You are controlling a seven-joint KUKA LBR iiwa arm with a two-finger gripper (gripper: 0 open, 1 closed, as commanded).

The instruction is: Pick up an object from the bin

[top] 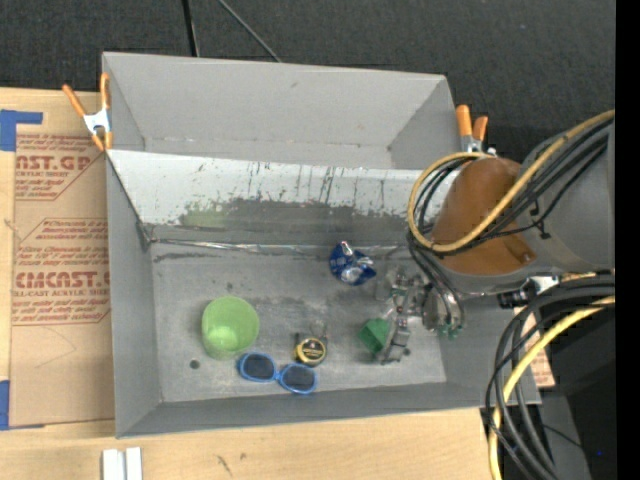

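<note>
Green chunk (374, 337), small and dark, lies on the floor of the grey bin (280, 148), just left of the gripper (399, 343) as the camera sees it. I cannot tell whether the jaws stand wide, narrow or closed on it. Well left of the jaws sits a light green cup (229, 325). Lower left lie blue sunglasses (277, 371), up-left a crumpled blue-and-white wrapper (350, 264), and nearer left a small yellow-rimmed disc (311, 349).

The arm (585, 203) is a rounded grey body with a glossy orange cover (480, 223) at its wrist (yellow and black cables (505, 378) loop around it), ending in a small metallic gripper (398, 344).
</note>
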